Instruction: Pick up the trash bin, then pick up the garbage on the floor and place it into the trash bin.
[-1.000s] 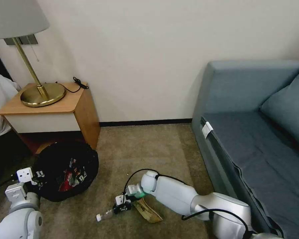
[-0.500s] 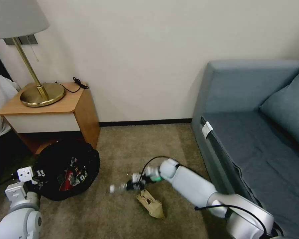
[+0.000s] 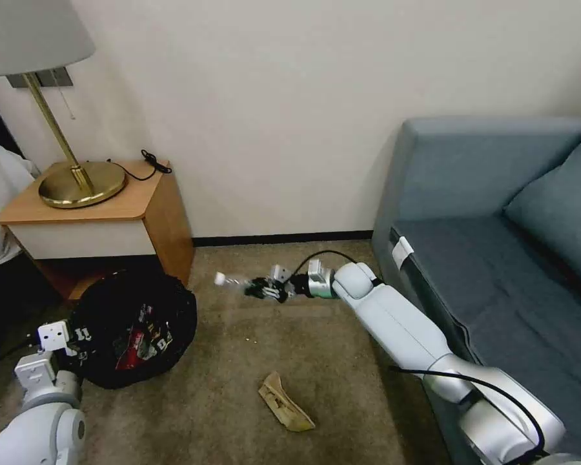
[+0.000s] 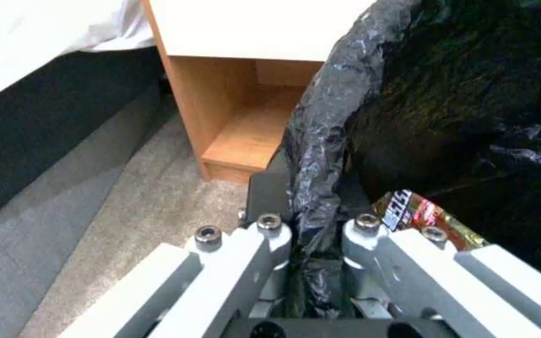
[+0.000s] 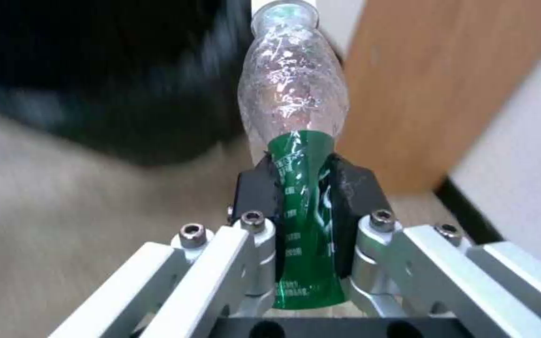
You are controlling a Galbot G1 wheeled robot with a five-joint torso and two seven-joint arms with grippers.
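Carrying the bottle pinched at its green label, the right gripper has risen from the carpet beside the tan wrapper and now hangs above the floor, cap toward the trash bin. The left gripper stays clamped on the bin's bag rim beside the nightstand; one piece is on its way in.

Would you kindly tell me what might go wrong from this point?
The right gripper pinches the clear plastic bottle with the green label only at its crushed end, so it might slip out. The left gripper clamps just the thin liner of the black-bagged round trash bin, which could tear or sag.
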